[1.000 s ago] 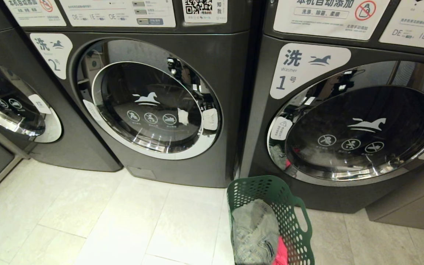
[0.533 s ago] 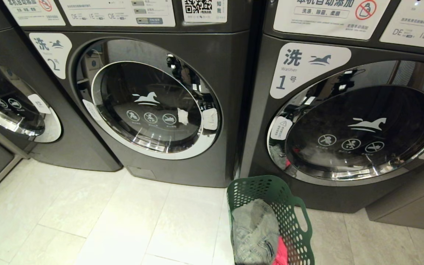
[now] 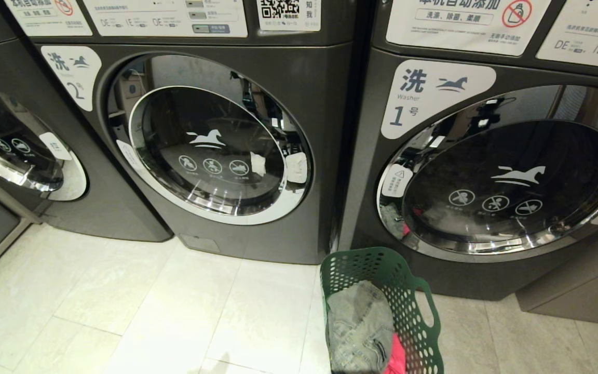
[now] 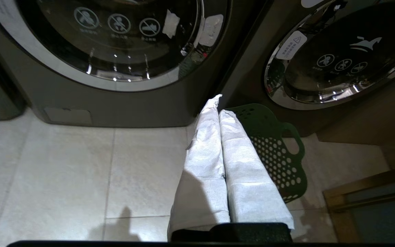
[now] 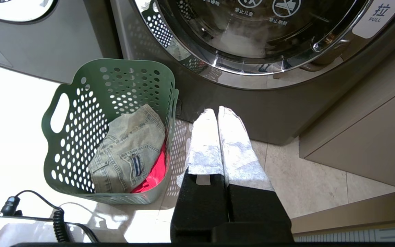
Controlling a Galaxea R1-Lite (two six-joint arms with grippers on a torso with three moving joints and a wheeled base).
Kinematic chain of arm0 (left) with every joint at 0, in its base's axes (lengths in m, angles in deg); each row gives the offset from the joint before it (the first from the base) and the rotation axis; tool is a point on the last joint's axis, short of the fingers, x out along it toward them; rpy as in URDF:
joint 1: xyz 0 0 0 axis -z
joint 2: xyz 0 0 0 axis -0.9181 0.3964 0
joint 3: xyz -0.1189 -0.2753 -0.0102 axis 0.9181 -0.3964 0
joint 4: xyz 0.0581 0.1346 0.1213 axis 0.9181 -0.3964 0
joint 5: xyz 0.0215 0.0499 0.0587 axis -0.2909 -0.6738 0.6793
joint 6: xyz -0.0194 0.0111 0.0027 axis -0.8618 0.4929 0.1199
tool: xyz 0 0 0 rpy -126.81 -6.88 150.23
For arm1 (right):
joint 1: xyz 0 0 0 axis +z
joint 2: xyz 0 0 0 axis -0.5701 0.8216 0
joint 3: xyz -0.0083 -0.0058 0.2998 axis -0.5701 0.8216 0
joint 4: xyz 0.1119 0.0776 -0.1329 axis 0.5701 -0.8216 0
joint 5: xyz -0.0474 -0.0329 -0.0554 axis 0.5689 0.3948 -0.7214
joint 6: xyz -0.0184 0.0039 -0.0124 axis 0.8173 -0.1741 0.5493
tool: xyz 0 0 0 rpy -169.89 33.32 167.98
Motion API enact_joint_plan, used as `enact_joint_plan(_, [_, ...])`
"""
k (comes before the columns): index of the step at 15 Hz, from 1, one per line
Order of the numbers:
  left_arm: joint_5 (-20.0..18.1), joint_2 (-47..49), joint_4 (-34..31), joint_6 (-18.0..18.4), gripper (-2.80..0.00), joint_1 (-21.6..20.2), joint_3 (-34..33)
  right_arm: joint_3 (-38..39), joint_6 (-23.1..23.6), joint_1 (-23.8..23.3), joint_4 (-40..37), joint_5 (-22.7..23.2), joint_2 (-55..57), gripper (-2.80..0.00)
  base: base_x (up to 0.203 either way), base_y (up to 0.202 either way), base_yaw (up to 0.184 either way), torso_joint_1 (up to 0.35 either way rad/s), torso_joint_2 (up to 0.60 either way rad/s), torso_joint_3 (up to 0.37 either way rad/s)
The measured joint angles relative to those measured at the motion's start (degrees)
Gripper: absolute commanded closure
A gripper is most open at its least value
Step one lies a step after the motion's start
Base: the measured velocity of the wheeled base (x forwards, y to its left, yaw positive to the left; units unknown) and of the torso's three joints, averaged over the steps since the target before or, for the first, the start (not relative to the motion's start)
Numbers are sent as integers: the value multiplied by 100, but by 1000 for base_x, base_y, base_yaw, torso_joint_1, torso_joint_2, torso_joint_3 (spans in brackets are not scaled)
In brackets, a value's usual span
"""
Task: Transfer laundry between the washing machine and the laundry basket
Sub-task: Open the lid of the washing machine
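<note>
Left gripper (image 4: 220,107): seen only in its own wrist view; white-wrapped fingers pressed together, holding nothing, tips aimed at the foot of the washing machine, over the floor.
Right gripper (image 5: 217,110): seen only in its own wrist view; white-wrapped fingers together, empty, held well above the floor, back from the basket, pointing at the base of the machine marked 1.
Arms in head view: neither shows.
Washing machine (image 3: 299,83): dark grey, marked 2, middle of the row; round chrome-rimmed door (image 3: 208,150) shut against its front.
Machine marked 1 (image 3: 486,156): on the right, door shut; top cut off by the picture edge.
Third machine (image 3: 8,145): at the left edge, mostly cut off; its number is out of sight.
Laundry basket (image 3: 361,262): dark green, full of holes, standing on the pale tiled floor (image 3: 148,311) in front of the gap between machines 2 and 1, nearer machine 1.
Basket contents: a pair of faded jeans (image 5: 129,151) on top, something red (image 5: 154,173) beneath, mostly hidden.
Inside the drums: too dark behind the glass to make out.
Basket in left wrist view: its near side is hidden behind the fingers.
</note>
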Motion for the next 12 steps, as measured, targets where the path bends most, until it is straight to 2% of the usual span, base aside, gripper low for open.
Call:
enact_joint_plan(3, [-694, 1729, 1321, -417, -280, 65, -309, 0, -21, 0, 2, 1, 0, 0, 0, 0, 0, 0, 0, 0])
enact_joint_plan(6, [-1171, 3194, 2611, -428, -280, 96, -629, 0, -26, 0, 5, 0, 0, 0, 0, 0, 0, 0, 0, 0])
enact_joint_plan(9, [-1280, 4622, 3848, -276, -280, 142, -554, 0, -26, 0, 5, 1, 0, 0, 0, 0, 0, 0, 0, 0])
enact_joint_plan(12, [-1456, 6089, 5185, 95, -280, 195, 70, 0, -25, 0, 5, 1, 0, 0, 0, 0, 0, 0, 0, 0])
